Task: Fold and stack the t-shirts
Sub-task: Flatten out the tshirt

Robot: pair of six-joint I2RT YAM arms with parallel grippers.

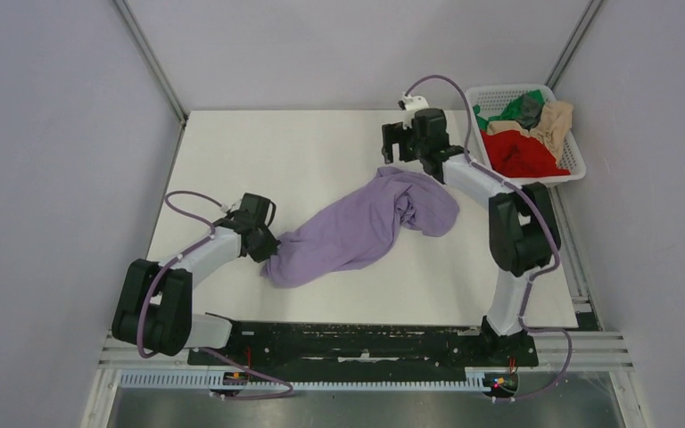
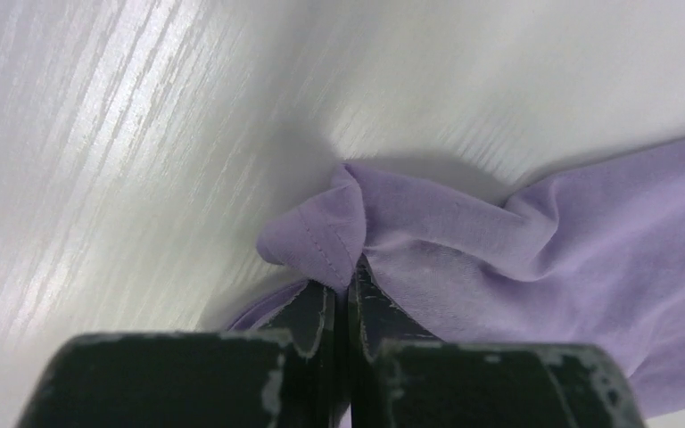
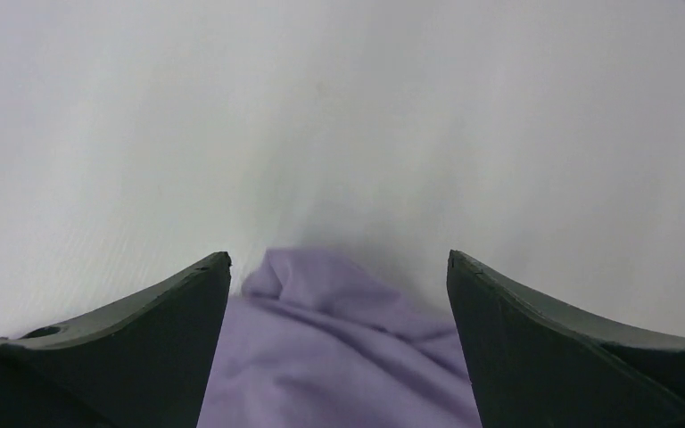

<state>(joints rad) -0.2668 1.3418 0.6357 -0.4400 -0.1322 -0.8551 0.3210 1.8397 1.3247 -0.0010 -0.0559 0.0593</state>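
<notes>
The lavender t-shirt [image 1: 366,227] lies crumpled on the white counter [image 1: 303,152]. It forms a loose slanting band that runs from the near left part of the counter up toward the middle. Its thicker, bunched end points at the far right corner.

The left tool [image 2: 346,287] is clenched on the near left end of the shirt. In the left wrist view its two black fingers [image 2: 308,308] are pressed together, and a small folded peak of hemmed cloth rises just beyond their tips. The rest of the cloth trails off to the right, flat on the counter.

The right tool [image 1: 399,143] stands at the bunched far end of the shirt. Its jaws are spread wide and grasp nothing. In its own wrist view, purple folds show low between the two fingers. Whether the tips touch the cloth cannot be told.

A white lattice basket [image 1: 499,89] sits at the far right corner of the counter. It holds a heap made up of the red t-shirt [image 1: 522,153], the beige t-shirt [image 1: 548,120], the green t-shirt [image 1: 499,105] and the dark grey t-shirt [image 1: 528,109], all unfolded.
</notes>
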